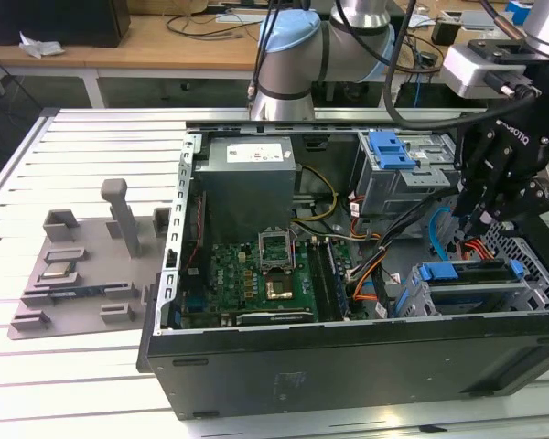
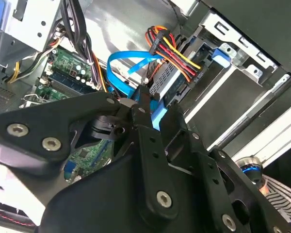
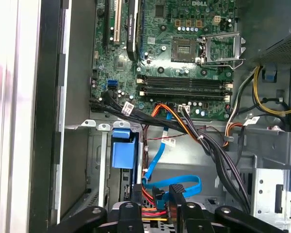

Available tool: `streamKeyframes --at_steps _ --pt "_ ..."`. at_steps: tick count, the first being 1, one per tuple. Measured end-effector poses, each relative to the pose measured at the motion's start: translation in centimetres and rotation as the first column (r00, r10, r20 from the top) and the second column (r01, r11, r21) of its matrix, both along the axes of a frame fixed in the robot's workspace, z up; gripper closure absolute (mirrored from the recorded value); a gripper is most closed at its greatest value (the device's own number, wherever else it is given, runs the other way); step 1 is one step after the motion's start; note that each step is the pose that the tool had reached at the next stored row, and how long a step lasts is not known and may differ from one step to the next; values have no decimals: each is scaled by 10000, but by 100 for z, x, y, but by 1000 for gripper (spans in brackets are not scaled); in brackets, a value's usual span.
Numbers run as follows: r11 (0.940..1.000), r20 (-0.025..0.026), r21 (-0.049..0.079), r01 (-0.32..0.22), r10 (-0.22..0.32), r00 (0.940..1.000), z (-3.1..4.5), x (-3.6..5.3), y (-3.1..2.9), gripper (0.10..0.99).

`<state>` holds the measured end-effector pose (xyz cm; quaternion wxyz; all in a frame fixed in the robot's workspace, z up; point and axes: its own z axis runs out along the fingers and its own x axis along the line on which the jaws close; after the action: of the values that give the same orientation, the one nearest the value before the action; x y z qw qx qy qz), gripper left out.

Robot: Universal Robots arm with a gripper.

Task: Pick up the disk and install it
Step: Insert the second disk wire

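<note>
Gripper (image 2: 148, 104) hung low inside the open PC case (image 1: 256, 366), over the drive cage (image 1: 522, 294) at its far end from the power supply (image 1: 249, 183). It was about half open. The disk (image 2: 167, 85) lay near the tip, apparently sitting in the cage; couldn't tell whether its blue carrier (image 2: 160, 115) was touching the tip or clear of it.

Risks, as judged:
- Red/yellow power leads (image 2: 170, 48) and blue data cable (image 2: 131, 60) sat just beyond the tip, looped close. Any move w/ the disk could snag or pull them, or pinch one against the cage.
- Grip on plastic carrier rather than metal body: could flex or slip, so the disk tilts and jams on the rails.
- Motherboard (image 3: 184, 73) was near, behind the gripper; a wide swing could clip a connector.
</note>
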<state>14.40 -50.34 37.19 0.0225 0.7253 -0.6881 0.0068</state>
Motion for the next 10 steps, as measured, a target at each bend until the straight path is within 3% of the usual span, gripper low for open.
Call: streamKeyframes --at_steps 3,6,8,10 --pt "10000 0 0 -2 2 10000 0 -1 0 741" --pt "10000 0 1 -5 5 10000 0 -1 0 925" --pt "10000 0 1 -5 5 10000 -1 -2 -7 925" --pt "10000 0 -6 -6 6 10000 -2 -2 -103 925"
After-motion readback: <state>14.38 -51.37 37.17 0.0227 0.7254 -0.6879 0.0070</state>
